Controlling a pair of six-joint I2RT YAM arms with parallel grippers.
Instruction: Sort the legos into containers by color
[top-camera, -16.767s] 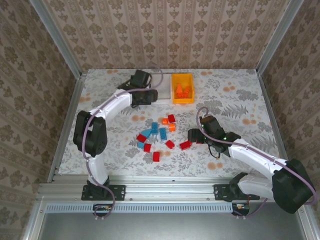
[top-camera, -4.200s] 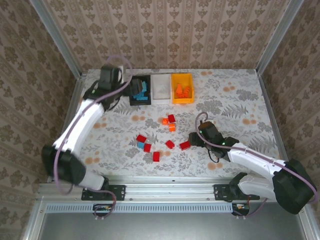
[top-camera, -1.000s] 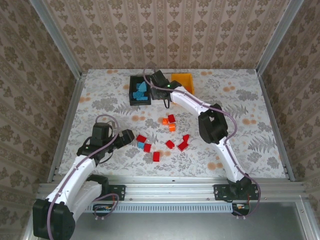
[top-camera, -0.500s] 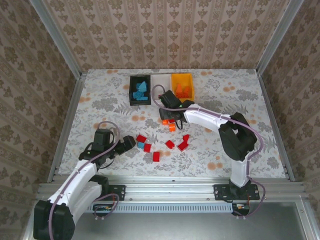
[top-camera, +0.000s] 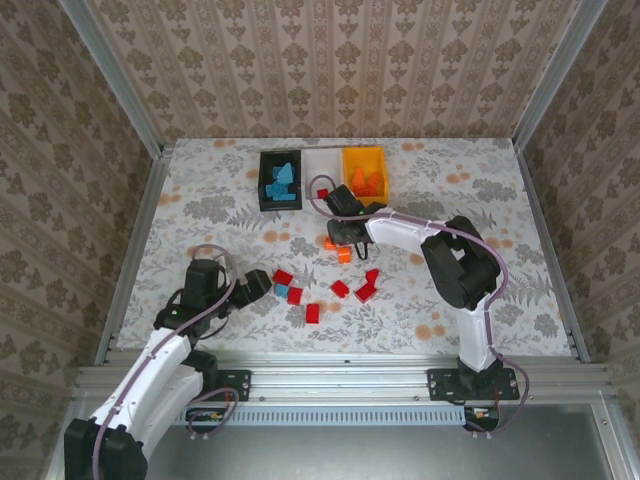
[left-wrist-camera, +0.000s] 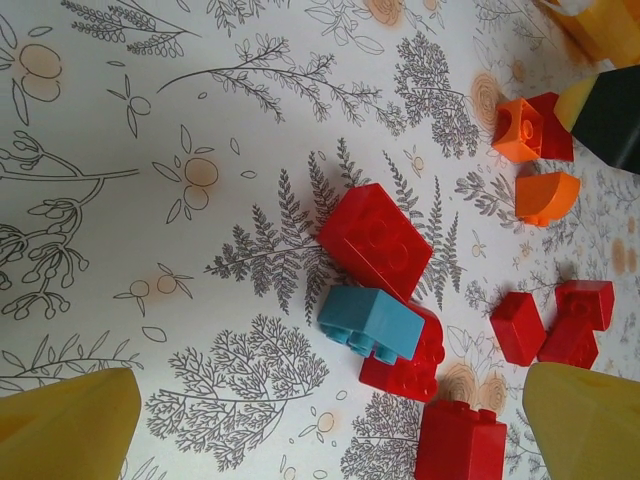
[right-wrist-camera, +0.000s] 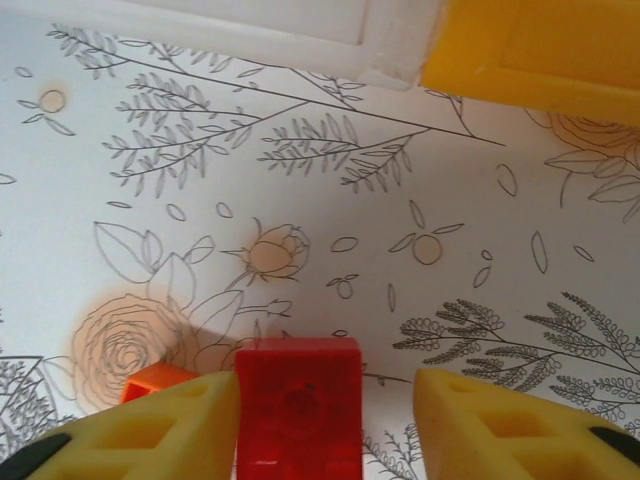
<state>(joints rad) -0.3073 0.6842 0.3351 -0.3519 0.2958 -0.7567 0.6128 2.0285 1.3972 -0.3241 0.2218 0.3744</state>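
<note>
Left gripper (left-wrist-camera: 328, 425) spread wide beside a light-blue brick (left-wrist-camera: 370, 322); right gripper (right-wrist-camera: 325, 425) half-closed, straddling a red brick (right-wrist-camera: 298, 400), one finger clear of it.

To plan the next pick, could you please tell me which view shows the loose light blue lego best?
The left wrist view: the light blue lego appears large and sharp, its studs visible, lying against a red brick. In the top external view the same lego is a small blue speck, too small for detail.
</note>
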